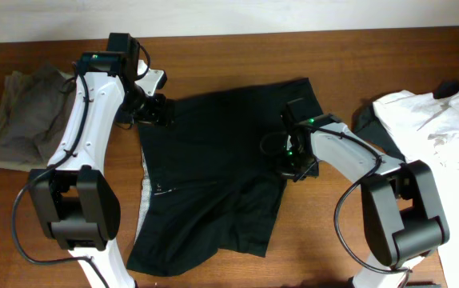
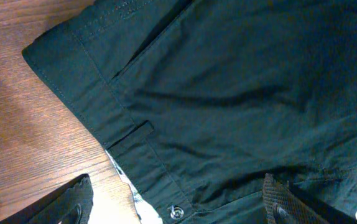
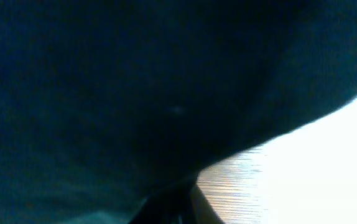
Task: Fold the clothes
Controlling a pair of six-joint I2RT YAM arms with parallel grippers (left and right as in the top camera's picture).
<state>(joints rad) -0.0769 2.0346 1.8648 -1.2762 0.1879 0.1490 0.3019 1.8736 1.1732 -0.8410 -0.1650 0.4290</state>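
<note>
Black shorts (image 1: 213, 176) lie spread on the wooden table, waistband to the left. My left gripper (image 1: 151, 112) is open just above the waistband's far corner. In the left wrist view its fingers (image 2: 178, 210) straddle the waistband (image 2: 135, 143) beside a metal snap (image 2: 176, 212). My right gripper (image 1: 293, 166) sits low at the right edge of the shorts. In the right wrist view dark fabric (image 3: 135, 87) fills nearly everything. The fingers (image 3: 172, 204) show as one dark shape closed where the cloth edge meets them.
A folded olive-grey garment (image 1: 25, 120) lies at the far left. A crumpled white garment (image 1: 437, 128) lies at the right over a dark one (image 1: 377, 132). Bare wood (image 1: 317, 240) shows along the front right and the back edge.
</note>
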